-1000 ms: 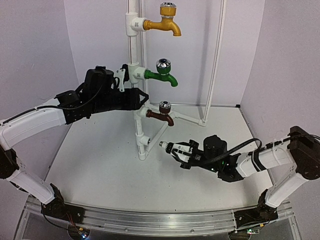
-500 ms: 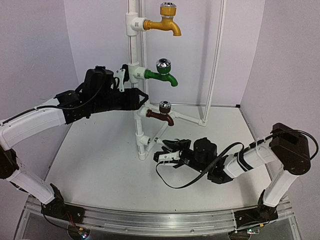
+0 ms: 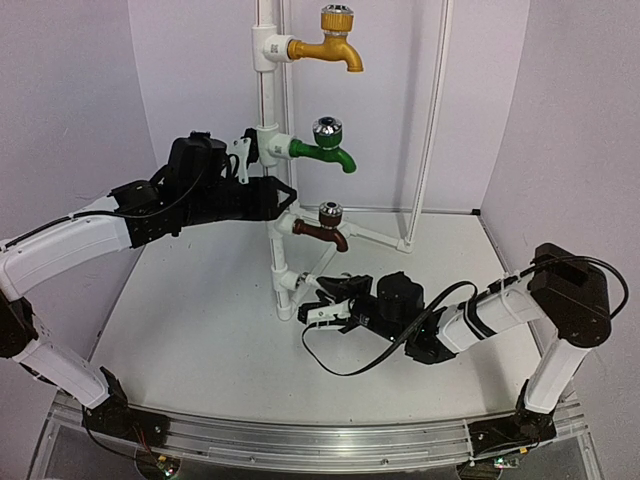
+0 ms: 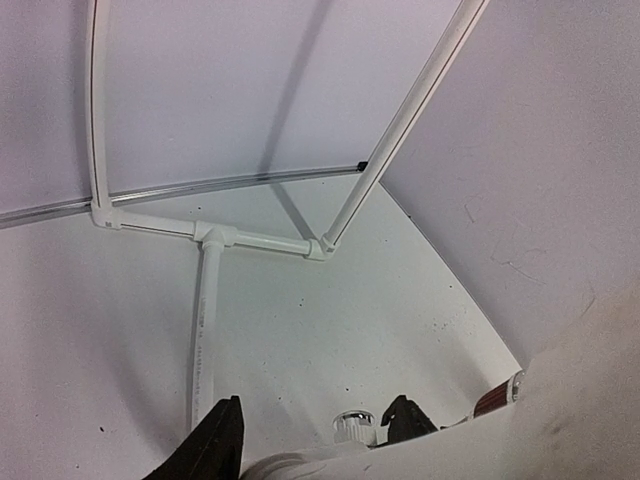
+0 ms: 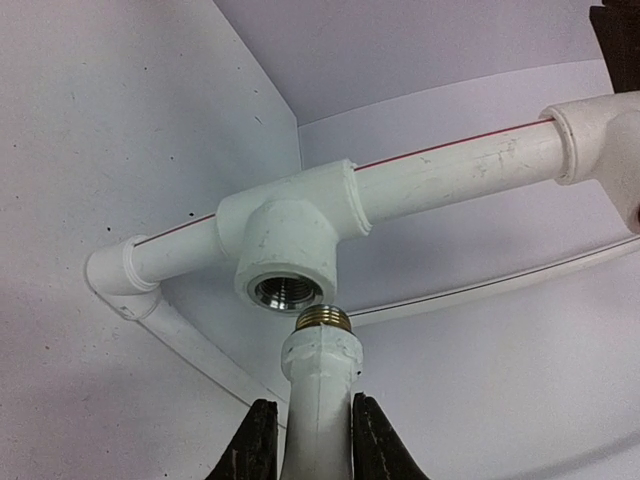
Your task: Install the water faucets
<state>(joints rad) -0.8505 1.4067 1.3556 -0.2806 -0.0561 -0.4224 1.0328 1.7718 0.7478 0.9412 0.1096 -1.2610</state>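
My right gripper (image 3: 338, 303) is shut on the all-white faucet (image 3: 318, 311), low by the foot of the pipe stand. In the right wrist view the gripper (image 5: 312, 445) clamps the faucet's white body (image 5: 320, 395). Its brass thread sits just below the open threaded socket of a white T-fitting (image 5: 290, 245), close but not inside. My left gripper (image 3: 275, 200) is shut on the upright pipe (image 3: 266, 100) between the green and brown faucets. In the left wrist view its fingertips (image 4: 215, 445) straddle the pipe, and the white faucet's knob (image 4: 352, 422) shows below.
The yellow faucet (image 3: 325, 45), green faucet (image 3: 325, 150) and brown faucet (image 3: 322, 230) sit in T-fittings up the stand. The lowest T-fitting (image 3: 288, 285) is near the table. A second thin pipe (image 3: 432, 120) rises at the back right. Purple walls close in on both sides.
My right gripper has carried the white faucet left across the table, from mid-right up to the lowest T-fitting. The left arm has not moved.
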